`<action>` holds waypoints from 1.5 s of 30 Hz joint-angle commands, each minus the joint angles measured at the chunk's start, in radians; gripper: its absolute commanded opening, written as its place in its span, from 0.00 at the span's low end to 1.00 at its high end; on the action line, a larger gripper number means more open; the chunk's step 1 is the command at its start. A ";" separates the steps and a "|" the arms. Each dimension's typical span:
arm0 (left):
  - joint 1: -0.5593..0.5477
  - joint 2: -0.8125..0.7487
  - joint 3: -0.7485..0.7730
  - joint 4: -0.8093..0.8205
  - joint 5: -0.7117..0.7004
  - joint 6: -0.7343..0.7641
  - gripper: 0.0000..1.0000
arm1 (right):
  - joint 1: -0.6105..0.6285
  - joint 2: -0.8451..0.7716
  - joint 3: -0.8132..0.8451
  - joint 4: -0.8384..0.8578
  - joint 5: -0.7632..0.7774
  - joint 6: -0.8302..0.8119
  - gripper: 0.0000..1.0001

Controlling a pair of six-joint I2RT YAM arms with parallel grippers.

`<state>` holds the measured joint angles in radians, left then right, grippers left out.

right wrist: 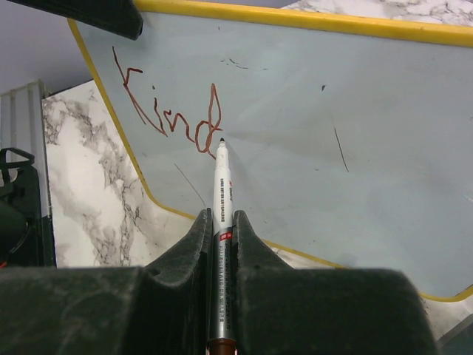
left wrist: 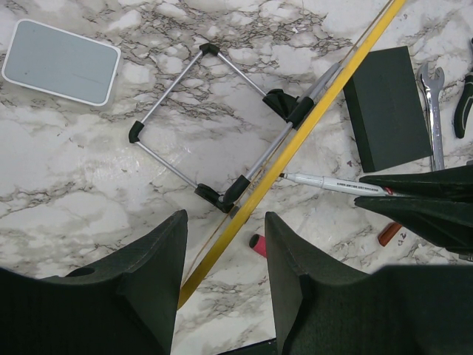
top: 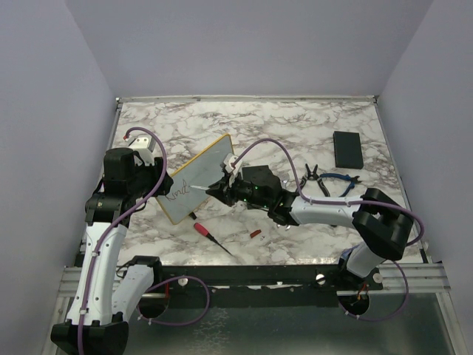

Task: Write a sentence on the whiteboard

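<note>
The whiteboard (right wrist: pixel 332 140) is tilted above the table's (top: pixel 295 126) left half, its yellow edge loose between the left gripper's (left wrist: pixel 223 244) fingers. One red word, "Kind" (right wrist: pixel 166 111), is written on it. A marker (right wrist: pixel 220 222) is pinched in the right gripper (right wrist: pixel 220 237), tip at the board.

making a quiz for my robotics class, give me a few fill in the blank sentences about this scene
1. The whiteboard has a thin frame colored ____.
2. The right gripper is shut on a ____.
3. The writing on the board so far reads ____.
4. The left gripper's fingers are on either side of the board's ____.

Missing words: yellow; marker; Kind; edge
</note>
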<state>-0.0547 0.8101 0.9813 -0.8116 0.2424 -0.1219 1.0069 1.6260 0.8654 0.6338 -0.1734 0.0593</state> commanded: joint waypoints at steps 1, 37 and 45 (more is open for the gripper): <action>-0.005 0.000 -0.001 -0.018 0.019 0.000 0.47 | 0.004 0.023 0.036 0.006 -0.004 -0.002 0.01; -0.005 -0.008 -0.003 -0.019 0.018 -0.002 0.47 | 0.004 -0.026 0.014 0.022 0.117 0.035 0.01; -0.005 -0.008 -0.003 -0.018 0.018 -0.001 0.47 | 0.004 0.002 0.004 0.002 0.136 0.040 0.01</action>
<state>-0.0547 0.8104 0.9813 -0.8112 0.2424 -0.1223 1.0088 1.6230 0.8833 0.6346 -0.0830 0.0895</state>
